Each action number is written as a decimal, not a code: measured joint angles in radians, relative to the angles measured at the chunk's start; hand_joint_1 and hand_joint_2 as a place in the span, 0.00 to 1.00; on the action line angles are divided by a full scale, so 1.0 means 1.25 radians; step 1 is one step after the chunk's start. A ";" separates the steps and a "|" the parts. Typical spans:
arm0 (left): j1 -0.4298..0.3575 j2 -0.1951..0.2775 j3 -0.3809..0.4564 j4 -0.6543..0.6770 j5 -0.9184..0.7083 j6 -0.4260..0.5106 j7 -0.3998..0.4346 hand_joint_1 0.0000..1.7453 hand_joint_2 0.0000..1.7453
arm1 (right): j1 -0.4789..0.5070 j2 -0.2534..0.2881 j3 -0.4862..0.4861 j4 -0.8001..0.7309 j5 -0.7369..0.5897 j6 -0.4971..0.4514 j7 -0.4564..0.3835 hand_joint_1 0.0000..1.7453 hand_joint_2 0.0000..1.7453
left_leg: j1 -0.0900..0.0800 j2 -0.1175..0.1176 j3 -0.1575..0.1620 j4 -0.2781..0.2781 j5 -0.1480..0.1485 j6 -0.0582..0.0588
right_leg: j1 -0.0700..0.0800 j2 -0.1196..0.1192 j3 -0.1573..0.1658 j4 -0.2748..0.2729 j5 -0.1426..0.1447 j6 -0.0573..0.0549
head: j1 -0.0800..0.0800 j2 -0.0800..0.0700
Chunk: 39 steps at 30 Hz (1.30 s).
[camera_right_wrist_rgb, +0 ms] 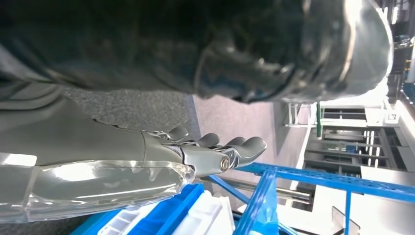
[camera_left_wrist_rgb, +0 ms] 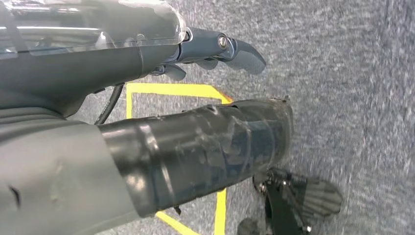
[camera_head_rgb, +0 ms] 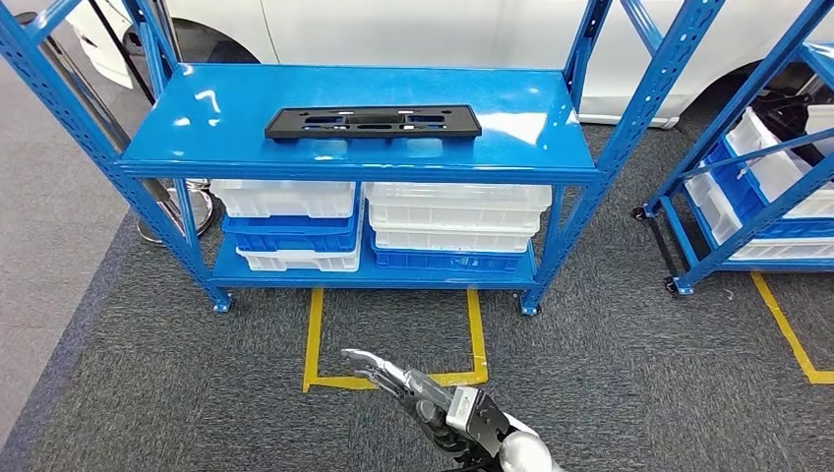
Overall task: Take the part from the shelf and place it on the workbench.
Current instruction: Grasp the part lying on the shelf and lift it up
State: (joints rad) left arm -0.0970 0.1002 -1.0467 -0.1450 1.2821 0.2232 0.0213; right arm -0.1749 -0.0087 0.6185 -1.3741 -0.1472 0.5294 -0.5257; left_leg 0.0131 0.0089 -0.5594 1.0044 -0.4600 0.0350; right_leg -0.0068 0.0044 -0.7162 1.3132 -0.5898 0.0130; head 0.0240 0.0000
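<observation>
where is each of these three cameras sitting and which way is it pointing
Head view: high on the body, facing forward and down at the blue metal shelf holding the flat black plastic part; the right hand rises from below.
Left wrist view: behind the left hand, facing grey carpet.
Right wrist view: behind the right hand, facing the shelf frame.
Shared: head and left wrist views both show the yellow floor tape.

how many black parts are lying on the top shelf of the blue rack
1: the black part lies flat mid-shelf on the top shelf.
</observation>
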 joint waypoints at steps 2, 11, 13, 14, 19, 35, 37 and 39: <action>0.000 0.000 0.000 0.000 0.000 -0.001 -0.001 0.00 0.00 | 0.001 -0.003 0.003 -0.001 0.000 0.000 -0.001 0.00 0.00 | -0.001 -0.001 0.004 0.001 -0.003 -0.001 | 0.000 0.000 0.028 -0.063 0.050 -0.004 | 0.000 0.000; -0.003 -0.003 -0.002 0.000 0.003 -0.003 -0.008 0.00 0.00 | 0.000 -0.008 0.010 -0.015 0.003 -0.004 -0.008 0.00 0.00 | -0.004 -0.001 -0.009 0.049 -0.043 -0.034 | 0.001 -0.002 0.118 -0.242 0.106 -0.035 | -0.002 0.000; -0.004 -0.003 -0.002 0.000 0.003 -0.003 -0.009 0.00 0.00 | 0.001 -0.008 0.011 -0.016 0.003 -0.006 -0.009 0.00 0.00 | -0.001 -0.002 -0.063 0.154 -0.090 -0.040 | 0.000 -0.003 0.121 -0.243 0.103 -0.040 | -0.003 0.000; -0.004 -0.002 -0.002 0.000 0.003 -0.003 -0.009 0.00 0.00 | 0.002 -0.009 0.011 -0.016 0.004 -0.007 -0.009 0.00 0.00 | 0.000 -0.002 -0.090 0.203 -0.105 -0.043 | 0.000 -0.003 0.122 -0.243 0.101 -0.041 | -0.003 0.000; 0.000 -0.001 -0.004 0.000 0.005 -0.005 -0.009 0.00 0.00 | 0.005 -0.009 0.011 -0.016 0.012 -0.015 -0.016 0.00 0.00 | 0.005 -0.002 -0.048 0.074 0.000 -0.047 | 0.000 0.002 0.136 -0.230 0.080 -0.030 | -0.003 0.000; -0.005 -0.002 -0.021 0.001 0.016 -0.010 -0.011 0.00 0.00 | 0.012 -0.016 0.012 -0.030 0.051 -0.030 -0.031 0.00 0.00 | -0.004 -0.008 0.015 0.010 -0.021 -0.007 | 0.007 0.001 0.073 -0.181 0.113 -0.021 | -0.001 0.000; -0.006 -0.003 -0.022 0.001 0.016 -0.011 -0.011 0.00 0.00 | 0.012 -0.018 0.012 -0.033 0.054 -0.031 -0.032 0.00 0.00 | -0.004 -0.009 0.016 0.009 -0.024 -0.015 | 0.012 0.002 0.088 -0.215 0.112 -0.027 | -0.001 0.000; -0.007 -0.003 -0.022 0.001 0.016 -0.011 -0.011 0.00 0.00 | 0.013 -0.019 0.012 -0.035 0.057 -0.031 -0.032 0.00 0.00 | -0.003 -0.009 0.017 0.007 -0.027 -0.023 | 0.010 0.000 0.093 -0.225 0.112 -0.030 | -0.001 0.000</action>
State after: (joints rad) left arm -0.1057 0.0962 -1.0742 -0.1438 1.3027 0.2091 0.0073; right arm -0.1589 -0.0326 0.6334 -1.4178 -0.0765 0.4908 -0.5656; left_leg 0.0098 -0.0023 -0.5381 1.0126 -0.4935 0.0056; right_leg 0.0054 0.0050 -0.6002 1.0321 -0.4502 -0.0246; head 0.0223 0.0000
